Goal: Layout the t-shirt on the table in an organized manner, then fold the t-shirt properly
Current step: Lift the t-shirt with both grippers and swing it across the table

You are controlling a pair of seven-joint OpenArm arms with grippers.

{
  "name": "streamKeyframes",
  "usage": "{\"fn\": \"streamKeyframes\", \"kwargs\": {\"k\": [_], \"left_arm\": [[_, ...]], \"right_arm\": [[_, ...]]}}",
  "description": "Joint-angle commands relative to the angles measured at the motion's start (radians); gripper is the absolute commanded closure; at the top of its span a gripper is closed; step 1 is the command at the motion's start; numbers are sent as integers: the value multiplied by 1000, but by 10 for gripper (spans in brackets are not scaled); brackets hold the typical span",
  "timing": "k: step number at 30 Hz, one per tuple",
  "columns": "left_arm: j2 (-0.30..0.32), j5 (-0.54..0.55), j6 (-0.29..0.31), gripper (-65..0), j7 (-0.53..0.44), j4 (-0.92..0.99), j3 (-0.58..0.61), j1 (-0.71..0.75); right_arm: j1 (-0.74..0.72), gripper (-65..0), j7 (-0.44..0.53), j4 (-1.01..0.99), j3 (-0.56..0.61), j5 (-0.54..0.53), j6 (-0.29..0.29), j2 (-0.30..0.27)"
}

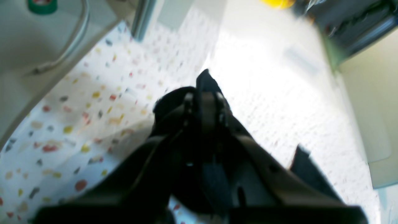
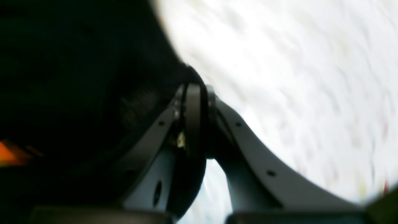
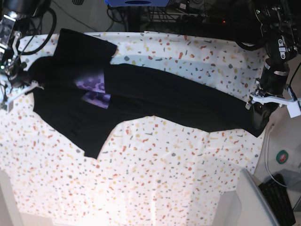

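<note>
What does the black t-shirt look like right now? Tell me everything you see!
The t-shirt is black, soft-looking cloth, stretched sideways across the speckled table. Both sleeves stick out on the robot's right side, and purple light patches show near there. It isn't folded neatly. The left pincer grips its far end; the right pincer grips the other.

In the left wrist view, the black shirt (image 1: 174, 102) merges with the dark tool, so the tool's outline is hard to make out. The yellow object (image 1: 278, 2) is cut off by the top edge, and the things in the upper right corner are too blurred to name. In the right wrist view, the tabletop's (image 2: 279, 77) flecks are smeared, and the orange patch (image 2: 12, 152) runs off the left edge. The base view crops the blue object (image 3: 138, 2) along its top edge and the black keyboard (image 3: 277, 202) at lower right.
</note>
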State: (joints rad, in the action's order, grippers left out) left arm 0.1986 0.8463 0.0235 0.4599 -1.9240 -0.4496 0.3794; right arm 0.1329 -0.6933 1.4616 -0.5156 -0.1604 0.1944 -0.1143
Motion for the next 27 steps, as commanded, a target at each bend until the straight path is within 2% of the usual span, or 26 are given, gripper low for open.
{"fn": "streamKeyframes", "kwargs": {"k": [1,4,8,11,12,14,15,16,17,20,23,25,27], "left_arm": [[-3,-19,6,0,-31,-18,13,-4],[-12,-92,6,0,-34,-16,62,-10],[-12,-150,3,0,-37,-4,137,-17],[-17,-181,2,0,-37,-2,173,-27],[-23,-190,2,0,-37,-2,176,-27],[-34,-213,2,0,-37,-2,179,-26],[-34,-224,2,0,-37,-2,180,-26],[-35,-233,2,0,-37,-2,180,-26],[-35,-238,2,0,-37,-2,180,-24],[-35,-238,3,0,-36,-2,176,-24],[-35,-238,3,0,-34,-2,176,-24],[-35,-238,3,0,-33,-2,176,-24],[-35,-238,3,0,-33,-2,179,-24]], "right_arm": [[-51,0,33,-6,1,8,-11,-41],[-160,0,33,-77,12,9,-11,-95],[-355,0,-9,-278,28,9,-5,-146],[-430,-17,-104,-364,150,5,-3,-216],[-427,-119,-133,-345,185,2,-2,-230],[-375,-287,-148,-230,174,-18,12,-229],[-312,-365,-159,-149,137,-40,27,-226],[-256,-416,-177,-65,102,-66,38,-209],[-198,-438,-202,14,67,-97,41,-181],[-36,-425,-223,153,2,-130,41,-84],[66,-420,-127,158,2,-126,40,-5],[90,-419,-64,112,5,-126,38,26],[76,-419,-33,26,5,-121,38,32]]}}
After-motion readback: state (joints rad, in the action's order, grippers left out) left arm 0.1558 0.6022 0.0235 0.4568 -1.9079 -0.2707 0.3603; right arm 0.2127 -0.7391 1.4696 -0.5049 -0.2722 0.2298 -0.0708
